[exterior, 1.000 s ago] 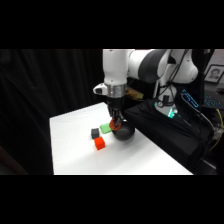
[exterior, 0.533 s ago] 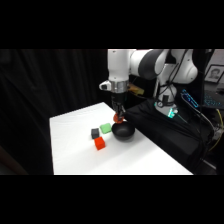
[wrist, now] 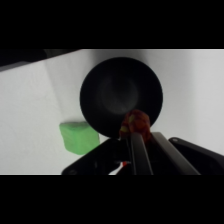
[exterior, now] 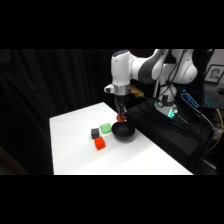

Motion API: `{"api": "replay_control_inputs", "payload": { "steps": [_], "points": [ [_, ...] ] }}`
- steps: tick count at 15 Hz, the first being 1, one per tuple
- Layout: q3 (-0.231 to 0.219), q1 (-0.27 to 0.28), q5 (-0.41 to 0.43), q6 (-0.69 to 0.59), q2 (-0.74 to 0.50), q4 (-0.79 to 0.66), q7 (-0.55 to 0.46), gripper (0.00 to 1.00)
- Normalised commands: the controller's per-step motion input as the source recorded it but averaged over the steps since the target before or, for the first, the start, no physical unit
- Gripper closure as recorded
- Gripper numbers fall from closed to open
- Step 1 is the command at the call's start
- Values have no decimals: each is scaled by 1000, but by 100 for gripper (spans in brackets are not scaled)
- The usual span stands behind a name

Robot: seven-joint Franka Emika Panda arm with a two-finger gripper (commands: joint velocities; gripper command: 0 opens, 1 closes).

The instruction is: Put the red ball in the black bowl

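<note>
Wrist view, item one: red ball (wrist: 135, 123), orange-red with pale speckles, pinched between the two fingers of the gripper (wrist: 136, 131) and raised clear of the table. It sits at the fingertips, over the near rim of the black bowl (wrist: 112, 85), so the bowl's hollow lies just ahead of and below the ball. Judgement: the coming move turns on this offset; the ball looks to be above the rim rather than the centre, and a release here might strike the edge, so a small shift toward the middle seems called for first.

Item two: black bowl, round and glossy, empty as far as its interior shows. In the side view the bowl (exterior: 123, 132) rests on the white table (exterior: 75, 150) directly under the gripper (exterior: 121, 118), with the ball (exterior: 121, 118) a small red spot just above its rim.

Item three: green block (wrist: 77, 136), just beside the bowl, apart from it. In the side view the green block (exterior: 105, 128), a dark grey cube (exterior: 95, 133) and a red cube (exterior: 100, 144) lie near one another beside the bowl.

Hidden or unclear: the ball's lower half is covered by the fingers; its height above the rim is probably slight, though neither view settles it. The black linkage is cut off at the bottom edge.
</note>
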Motion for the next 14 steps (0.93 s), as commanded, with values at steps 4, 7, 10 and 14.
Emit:
{"api": "replay_control_inputs", "payload": {
  "steps": [4,7,10,14],
  "points": [
    [-21,-62,-17,307,34,-161,62,97],
    [-42,-51,25,344,135,-96,10,97],
    [-29,-17,101,333,191,-22,-57,97],
    [-11,10,173,218,160,37,-143,60]
  ]
}}
